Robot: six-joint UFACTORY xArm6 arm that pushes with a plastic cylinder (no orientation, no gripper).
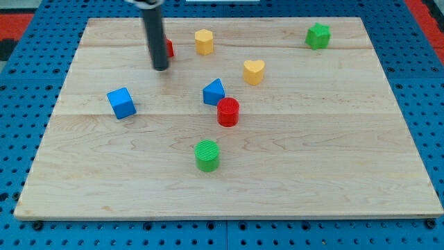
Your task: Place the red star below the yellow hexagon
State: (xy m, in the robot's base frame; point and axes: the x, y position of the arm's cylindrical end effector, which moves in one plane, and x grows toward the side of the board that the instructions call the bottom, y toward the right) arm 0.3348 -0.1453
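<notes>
The red star (168,48) sits near the view's top, mostly hidden behind my rod, so only its right edge shows. The yellow hexagon (203,42) stands just to its right, a small gap apart. My tip (160,68) rests on the board at the red star's lower left, right beside it; contact cannot be told.
A yellow heart (254,71), a blue block (214,92), a red cylinder (228,112) and a green cylinder (207,155) lie around the board's middle. A blue cube (121,103) is at the left, a green star (318,36) at the top right. The wooden board (347,173) ends on a blue pegboard.
</notes>
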